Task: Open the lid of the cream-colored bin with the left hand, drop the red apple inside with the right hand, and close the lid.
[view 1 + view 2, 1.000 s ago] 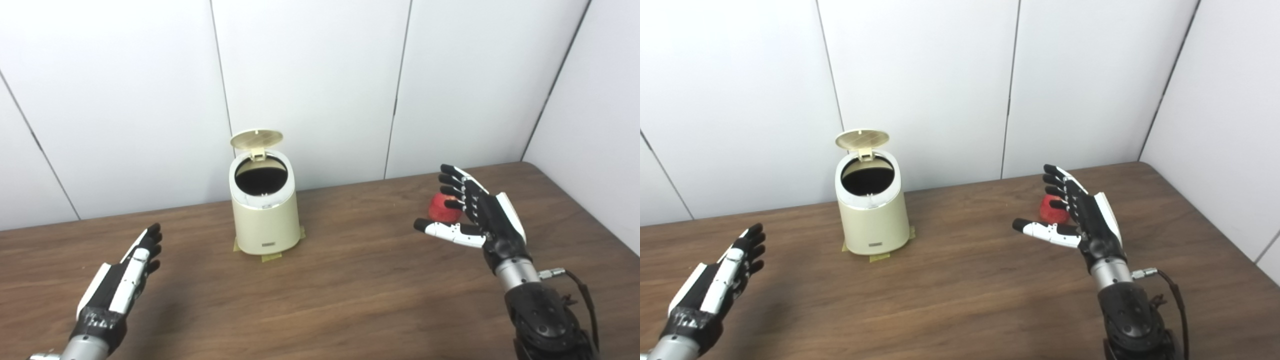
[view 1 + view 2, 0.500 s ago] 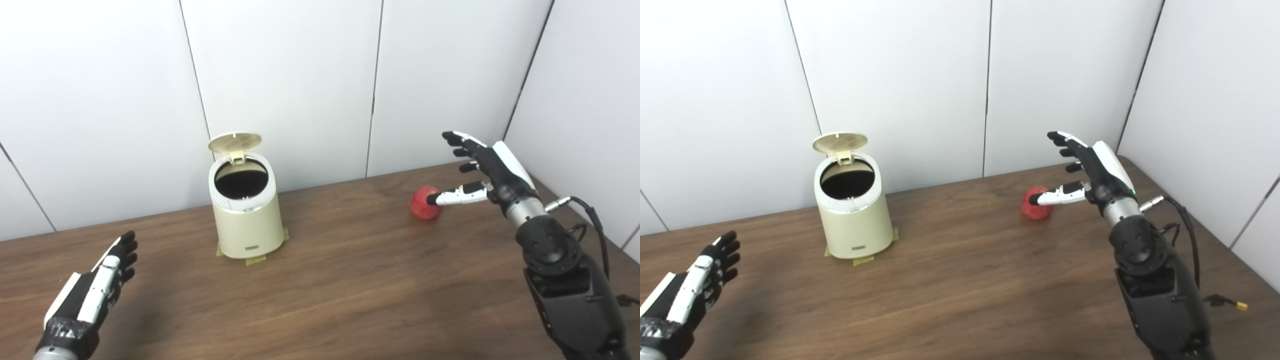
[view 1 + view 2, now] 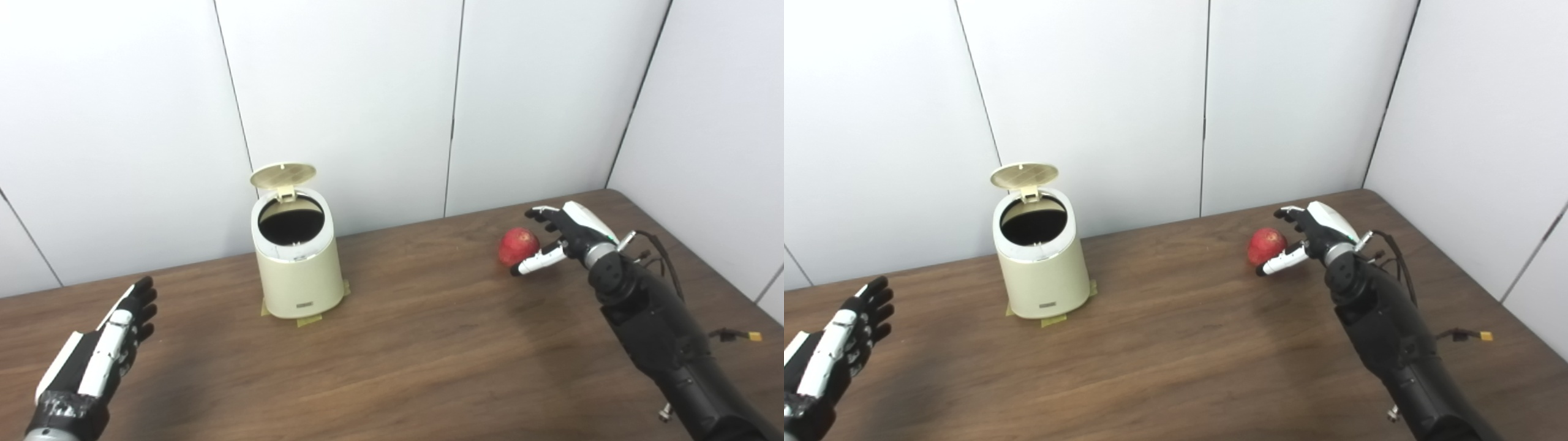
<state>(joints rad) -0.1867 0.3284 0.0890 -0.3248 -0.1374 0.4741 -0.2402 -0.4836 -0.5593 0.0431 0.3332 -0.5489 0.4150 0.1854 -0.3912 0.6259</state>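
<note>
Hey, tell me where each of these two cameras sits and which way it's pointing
Left eye view: head-mounted, looking down over the table; left hand and right hand enter from below.
Right eye view: beside it, slightly rightward, same aim and hands.
Shared: bin with lid up, apple by the right hand.

I see the bin (image 3: 299,260) left of center on the bench (image 3: 429,355), its lid (image 3: 283,174) up. My right hand (image 3: 560,236) cups the apple (image 3: 517,246) at mid right, not yet closed. My left hand (image 3: 98,358) hangs open at lower left.
</note>
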